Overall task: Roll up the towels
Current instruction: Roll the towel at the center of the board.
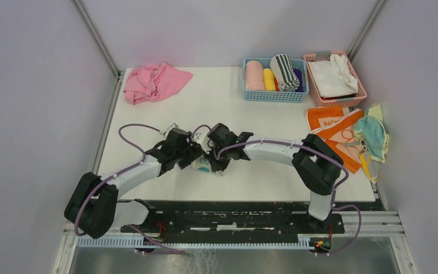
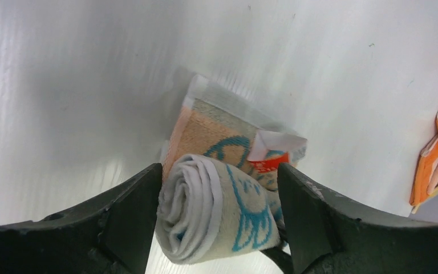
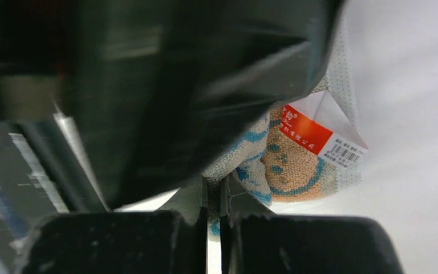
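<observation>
The bunny towel (image 2: 217,217) shows in your left wrist view as a pale coil with teal prints, most of it already wound. Its unrolled tail lies flat on the worktop (image 2: 63,85) just beyond, and a paper label (image 2: 275,149) sticks up off that tail. Your left gripper (image 2: 219,185) brackets the coil, its fingers open around it.

In the right wrist view, your right gripper (image 3: 215,211) has its fingers almost together, with a thin fold of the same towel pinched between them. That grip looks meant to hold the cloth's edge taut while the coil is turned. A dark bulk fills the upper left of this view, too blurred to name.

From the top view, both arms meet over the towel at mid-worktop, toward the near edge, and hide nearly all of it. An orange towel (image 1: 333,128) and a teal-and-yellow towel (image 1: 372,134) lie flat at the right edge, beside a pink basket (image 1: 318,98) holding white cloth (image 1: 332,77). Finished rolls (image 1: 284,73) sit side by side in a blue basket (image 1: 274,97), which is probably where this one goes. A pink cloth (image 1: 154,81) lies crumpled at the far left corner. You have several towels left to roll.
</observation>
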Action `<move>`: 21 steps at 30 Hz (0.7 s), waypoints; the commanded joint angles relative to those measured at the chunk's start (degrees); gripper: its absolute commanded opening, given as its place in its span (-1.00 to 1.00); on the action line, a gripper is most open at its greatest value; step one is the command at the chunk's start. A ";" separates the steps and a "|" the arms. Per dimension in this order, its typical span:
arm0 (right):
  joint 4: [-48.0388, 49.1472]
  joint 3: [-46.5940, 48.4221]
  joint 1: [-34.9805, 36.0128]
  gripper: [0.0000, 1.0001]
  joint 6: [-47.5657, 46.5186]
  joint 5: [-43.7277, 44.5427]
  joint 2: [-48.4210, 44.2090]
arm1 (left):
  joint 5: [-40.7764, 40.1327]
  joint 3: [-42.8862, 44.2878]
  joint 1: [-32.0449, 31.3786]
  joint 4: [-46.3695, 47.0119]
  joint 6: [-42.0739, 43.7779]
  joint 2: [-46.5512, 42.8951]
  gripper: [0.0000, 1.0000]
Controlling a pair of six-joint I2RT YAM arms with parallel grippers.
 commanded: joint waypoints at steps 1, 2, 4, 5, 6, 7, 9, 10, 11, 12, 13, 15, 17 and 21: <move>-1.43 2.99 -4.68 -0.99 19.00 -22.47 3.79 | -3.84 -2.87 -0.36 -6.18 2.20 -10.50 0.64; 0.03 3.08 -5.98 -0.99 21.69 -25.81 4.95 | -4.11 -3.90 -0.31 -6.36 1.66 -12.79 0.66; 2.41 3.67 -8.40 -0.99 27.87 -31.20 7.71 | -4.12 -5.69 -0.24 -7.04 0.30 -17.09 0.69; 3.41 4.01 -9.51 -0.99 30.12 -33.43 9.39 | -4.15 -6.36 -0.25 -7.83 -0.40 -18.81 0.70; 3.96 4.52 -10.41 -0.99 31.91 -35.94 10.87 | -4.17 -6.71 -0.26 -8.92 -0.97 -20.43 0.71; 4.37 5.06 -11.19 -0.99 33.33 -37.07 12.27 | -4.19 -6.97 -0.22 -10.30 -1.47 -21.79 0.71; 5.71 5.38 -12.09 -0.99 36.06 -38.45 13.95 | -4.61 -7.59 -0.22 -12.72 -2.43 -24.46 0.71; 6.59 5.42 -12.58 -0.99 37.58 -39.07 14.81 | -4.80 -8.14 -0.23 -13.44 -2.94 -25.73 0.72; 7.49 5.55 -13.00 -0.99 39.02 -40.09 15.65 | -4.82 -8.85 -0.19 -13.66 -3.38 -26.83 0.73; 8.25 5.72 -13.49 -0.99 40.28 -41.08 16.51 | -4.67 -9.98 -0.22 -13.19 -3.95 -27.78 0.73; 8.77 5.81 -13.83 -0.99 41.50 -41.55 17.34 | -4.41 -10.93 -0.22 -12.28 -4.46 -28.19 0.75; 9.67 5.87 -14.40 -0.99 43.21 -42.27 18.75 | -3.59 -12.25 -0.18 -8.64 -5.21 -28.05 0.78; 10.49 5.43 -15.20 -1.00 44.55 -42.63 19.69 | -2.45 -13.09 0.10 -4.11 -5.87 -26.57 0.81; 12.26 4.11 -16.66 -0.99 46.07 -43.33 21.05 | 1.55 -13.59 2.71 5.47 -6.60 -20.33 0.82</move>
